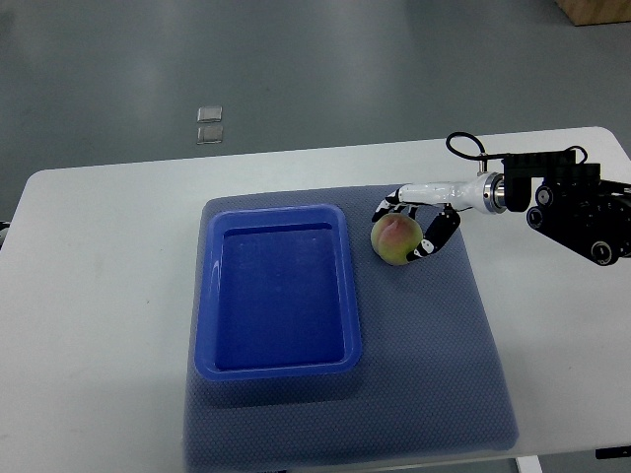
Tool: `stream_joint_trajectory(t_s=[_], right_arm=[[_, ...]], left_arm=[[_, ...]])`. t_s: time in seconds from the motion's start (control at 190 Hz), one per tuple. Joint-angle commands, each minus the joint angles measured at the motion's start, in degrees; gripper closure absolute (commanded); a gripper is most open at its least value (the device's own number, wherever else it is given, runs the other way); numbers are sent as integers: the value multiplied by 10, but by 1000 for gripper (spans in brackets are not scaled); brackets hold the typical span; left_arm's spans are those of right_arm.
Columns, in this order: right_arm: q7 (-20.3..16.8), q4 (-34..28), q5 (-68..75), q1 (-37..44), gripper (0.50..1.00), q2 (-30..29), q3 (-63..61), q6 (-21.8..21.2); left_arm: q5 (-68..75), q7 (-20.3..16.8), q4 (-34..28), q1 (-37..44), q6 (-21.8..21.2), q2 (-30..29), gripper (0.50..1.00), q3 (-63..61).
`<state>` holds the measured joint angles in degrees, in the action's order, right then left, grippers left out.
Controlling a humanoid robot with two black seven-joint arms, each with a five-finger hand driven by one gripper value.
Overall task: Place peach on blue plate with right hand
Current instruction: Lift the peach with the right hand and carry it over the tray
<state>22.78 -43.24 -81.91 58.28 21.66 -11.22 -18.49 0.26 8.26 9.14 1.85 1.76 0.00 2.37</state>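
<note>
A yellow-green peach with a pink blush (397,239) sits on the blue-grey mat just right of the blue plate (210,296), a deep rectangular tray with nothing in it. My right hand (412,225) reaches in from the right edge and its black-and-white fingers (437,234) curl around the peach from the right and top. I cannot tell whether the peach rests on the mat or is held just above it. The left arm is out of view.
The blue-grey mat (434,374) covers the middle of the white table (99,296). The table's edge runs along the back, with grey floor beyond. Two small clear squares (209,125) lie on the floor. My right forearm (577,202) hangs over the table's right side.
</note>
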Motion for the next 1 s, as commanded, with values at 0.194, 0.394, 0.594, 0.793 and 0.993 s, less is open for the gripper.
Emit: stream_joint_trajectory(t_s=[0.194,0.394,0.594,0.793,0.993], right_arm=[[13,-3,12,54,1000,-1,-8,-8],[36,-18,12,76,1000,-35,-9,-3],[42,-25,8,66,1000,-93,1,41],[39,-25,-4,48,971,-144,39,80],[35,-25,-4,38,920,-153,79,120]], left_arm=[[0,0,0,0,0,0,500,0],[0,0,0,0,0,0,500,0],[0,0,0,0,0,0,500,0],[0,-1,-1,1,0,0,500,0],[0,0,-1,1,0,0,500,0]])
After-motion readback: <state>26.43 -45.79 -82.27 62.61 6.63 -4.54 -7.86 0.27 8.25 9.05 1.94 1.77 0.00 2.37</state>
